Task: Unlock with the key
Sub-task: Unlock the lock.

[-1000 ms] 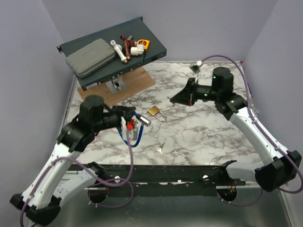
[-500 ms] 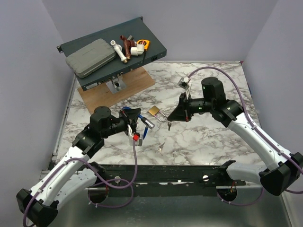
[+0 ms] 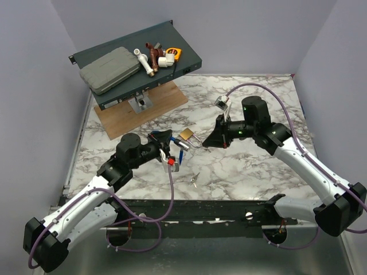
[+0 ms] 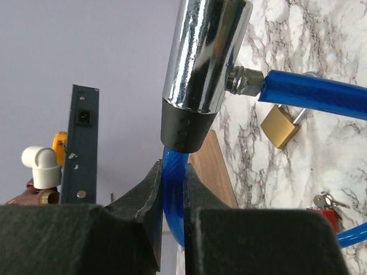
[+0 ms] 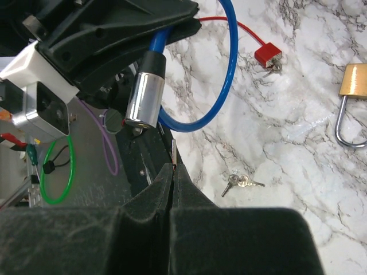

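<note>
Left pincer (image 4: 171, 175), shifted right since my last look, grasps the blue cable lock (image 4: 206, 51); my right pincer (image 5: 173, 167) clamps the key (image 5: 173, 150) near the brass padlock (image 3: 186, 134).

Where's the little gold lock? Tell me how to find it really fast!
Look at the white marble table, near its middle. The padlock lies flat on the marble there, right beside the blue cable. It is the only small gold block with a silver loop on it; the cable's own lock is a shiny chrome barrel.
</note>
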`<state>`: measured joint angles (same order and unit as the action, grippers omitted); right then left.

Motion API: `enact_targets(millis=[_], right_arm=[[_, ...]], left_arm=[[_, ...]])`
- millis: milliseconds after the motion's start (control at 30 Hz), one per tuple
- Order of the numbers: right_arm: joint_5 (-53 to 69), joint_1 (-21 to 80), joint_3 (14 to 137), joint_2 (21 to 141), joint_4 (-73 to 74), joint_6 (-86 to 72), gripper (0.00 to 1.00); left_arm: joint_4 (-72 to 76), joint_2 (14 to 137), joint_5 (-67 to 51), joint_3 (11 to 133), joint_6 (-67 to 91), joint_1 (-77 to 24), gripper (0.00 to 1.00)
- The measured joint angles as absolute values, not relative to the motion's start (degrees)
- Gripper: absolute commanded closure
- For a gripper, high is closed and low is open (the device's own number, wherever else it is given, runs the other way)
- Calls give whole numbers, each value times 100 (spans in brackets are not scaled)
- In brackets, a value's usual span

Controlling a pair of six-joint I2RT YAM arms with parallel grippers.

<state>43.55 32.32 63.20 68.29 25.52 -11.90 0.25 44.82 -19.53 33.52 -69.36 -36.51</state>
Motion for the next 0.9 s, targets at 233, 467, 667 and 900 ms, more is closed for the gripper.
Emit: enact_targets(millis=[233, 467, 667, 900], right_arm=[[4296, 3472, 6289, 6871, 2399, -1194, 99], [4176, 3706, 6193, 6943, 2353, -1192, 99], [4012, 3806, 6176, 7048, 2342, -1188, 99], [3953, 4021, 6176, 7170, 2342, -1085, 99]], left_arm=[[95, 4558, -1806, 3197, -6761, -3662, 100], [198, 4567, -1695, 3140, -6523, -3662, 100], [246, 4567, -1695, 2941, -6497, -3662, 100], [255, 4567, -1695, 2930, -6501, -3662, 100]])
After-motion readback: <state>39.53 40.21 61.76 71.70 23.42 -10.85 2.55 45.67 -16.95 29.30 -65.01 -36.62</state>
